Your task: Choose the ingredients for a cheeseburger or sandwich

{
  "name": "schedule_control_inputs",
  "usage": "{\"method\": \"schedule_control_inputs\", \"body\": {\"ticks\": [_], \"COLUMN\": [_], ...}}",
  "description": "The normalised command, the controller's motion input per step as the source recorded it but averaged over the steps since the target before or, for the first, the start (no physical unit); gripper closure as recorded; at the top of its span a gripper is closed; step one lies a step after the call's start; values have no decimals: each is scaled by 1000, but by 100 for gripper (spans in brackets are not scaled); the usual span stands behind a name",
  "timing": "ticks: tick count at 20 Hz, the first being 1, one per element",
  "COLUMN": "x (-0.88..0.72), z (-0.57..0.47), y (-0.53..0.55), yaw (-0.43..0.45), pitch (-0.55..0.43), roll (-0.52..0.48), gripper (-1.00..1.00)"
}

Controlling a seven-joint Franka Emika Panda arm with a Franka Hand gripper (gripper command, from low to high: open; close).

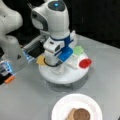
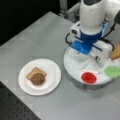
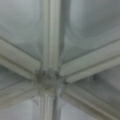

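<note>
In both front views the sandwich is one tan toast square (image 2: 33,72) with the dark brown patty (image 2: 38,79) on top, lying on a white paper plate (image 2: 51,71). The gripper (image 2: 91,55) hangs low over the middle of a white round divided tray (image 2: 72,72), its fingertips hidden behind the hand. Around the tray lie a red tomato disc (image 1: 85,63), green lettuce (image 1: 78,50), yellow cheese (image 1: 40,60) and another toast square (image 2: 116,52). The wrist view shows only the tray's divider hub (image 3: 48,80) up close.
The arm's base (image 1: 13,50) with blue lights stands at a front view's left, with a small orange object (image 1: 9,79) beside it. A black perforated board (image 2: 15,110) borders the grey table at a front view's bottom left.
</note>
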Motion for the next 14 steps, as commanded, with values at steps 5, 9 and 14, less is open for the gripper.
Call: {"method": "schedule_control_inputs", "body": {"ticks": [5, 9, 14], "x": [-292, -243, -187], "z": [-171, -203, -191], "y": [44, -21, -59], "yaw": [143, 136, 153], "pitch": [-272, -277, -241], "roll": [-39, -7, 21], "gripper": [-100, -100, -100]}}
